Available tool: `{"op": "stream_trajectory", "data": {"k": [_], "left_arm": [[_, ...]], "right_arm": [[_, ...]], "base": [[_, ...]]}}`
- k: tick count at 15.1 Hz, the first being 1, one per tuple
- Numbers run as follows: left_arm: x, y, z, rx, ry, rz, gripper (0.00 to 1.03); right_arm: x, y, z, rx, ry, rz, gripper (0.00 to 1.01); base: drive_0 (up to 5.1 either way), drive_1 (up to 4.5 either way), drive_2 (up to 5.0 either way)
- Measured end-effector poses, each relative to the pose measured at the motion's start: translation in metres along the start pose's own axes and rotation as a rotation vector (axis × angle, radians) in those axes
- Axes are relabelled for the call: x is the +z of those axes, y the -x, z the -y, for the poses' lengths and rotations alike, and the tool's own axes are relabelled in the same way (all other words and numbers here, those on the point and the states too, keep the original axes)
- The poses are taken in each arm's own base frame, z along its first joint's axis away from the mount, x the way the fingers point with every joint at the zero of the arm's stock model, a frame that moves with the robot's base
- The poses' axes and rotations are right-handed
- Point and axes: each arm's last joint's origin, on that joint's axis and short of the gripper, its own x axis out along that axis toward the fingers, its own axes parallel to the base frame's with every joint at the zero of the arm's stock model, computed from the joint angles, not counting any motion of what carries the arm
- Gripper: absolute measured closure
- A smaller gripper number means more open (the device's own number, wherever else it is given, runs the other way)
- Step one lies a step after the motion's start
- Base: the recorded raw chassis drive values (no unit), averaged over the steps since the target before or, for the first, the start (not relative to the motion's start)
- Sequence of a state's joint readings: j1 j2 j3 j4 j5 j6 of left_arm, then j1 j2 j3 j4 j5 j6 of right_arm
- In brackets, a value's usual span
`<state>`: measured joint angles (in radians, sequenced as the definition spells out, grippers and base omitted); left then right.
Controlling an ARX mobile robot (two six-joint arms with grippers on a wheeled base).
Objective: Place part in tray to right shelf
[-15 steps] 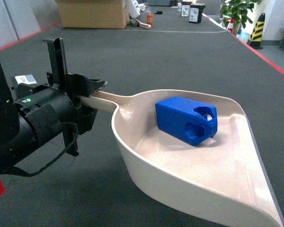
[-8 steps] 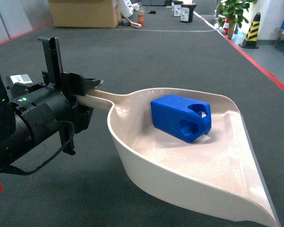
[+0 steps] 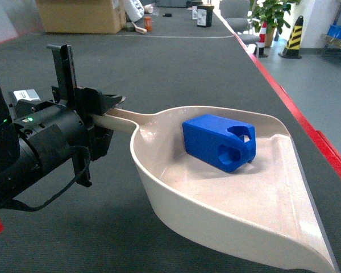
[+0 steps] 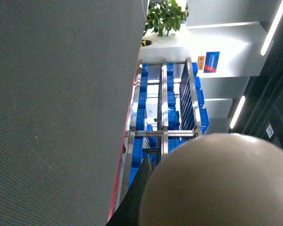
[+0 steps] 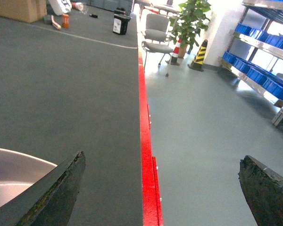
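Carrying: the left tool (image 3: 105, 116) pinches the long handle of the tray (image 3: 176, 196), holding it clear above the dark table top (image 3: 176, 68).
Part: the blue part (image 3: 219, 141) lies loose on its side in the deep end of the tray, near the rear wall, its notched, holed end facing the open lip.
Handling, part: judged a stiff, light plastic block with smooth faces; nothing grips it, so it would likely slide if the tray tips toward the lip.
Handling, tray: judged rigid but long; held only at the handle end, the load sits well out from the grip, so it may sag or swing.
Where to hold: the handle is the sensible place; keeping the lip level or slightly raised should keep the block back.
Relation to tool: the part sits to the right of the left tool in the head view, apart from it, the handle and tray wall between them.
Right tool (image 5: 160, 188): jaws spread wide, holding nothing.
Right shelf (image 5: 262, 52): a steel rack with blue crates (image 5: 273, 84), well off to the right beyond the red table edge (image 5: 146, 155).
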<state>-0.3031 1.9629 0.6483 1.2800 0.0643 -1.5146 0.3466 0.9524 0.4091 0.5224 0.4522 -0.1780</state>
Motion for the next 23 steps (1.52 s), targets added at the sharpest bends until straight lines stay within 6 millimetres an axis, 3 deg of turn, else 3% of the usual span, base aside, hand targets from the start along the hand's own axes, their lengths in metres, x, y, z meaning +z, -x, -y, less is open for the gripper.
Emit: {"op": "stream_trajectory", "data": {"k": [23], "left_arm": [[-0.0001, 0.0001, 0.0004, -0.004, 0.0, 0.0, 0.91]], "right_arm": [[0.0003, -0.0001, -0.0001, 0.003, 0.0, 0.001, 0.03]], "base": [[5.0, -2.39, -2.4]]}}
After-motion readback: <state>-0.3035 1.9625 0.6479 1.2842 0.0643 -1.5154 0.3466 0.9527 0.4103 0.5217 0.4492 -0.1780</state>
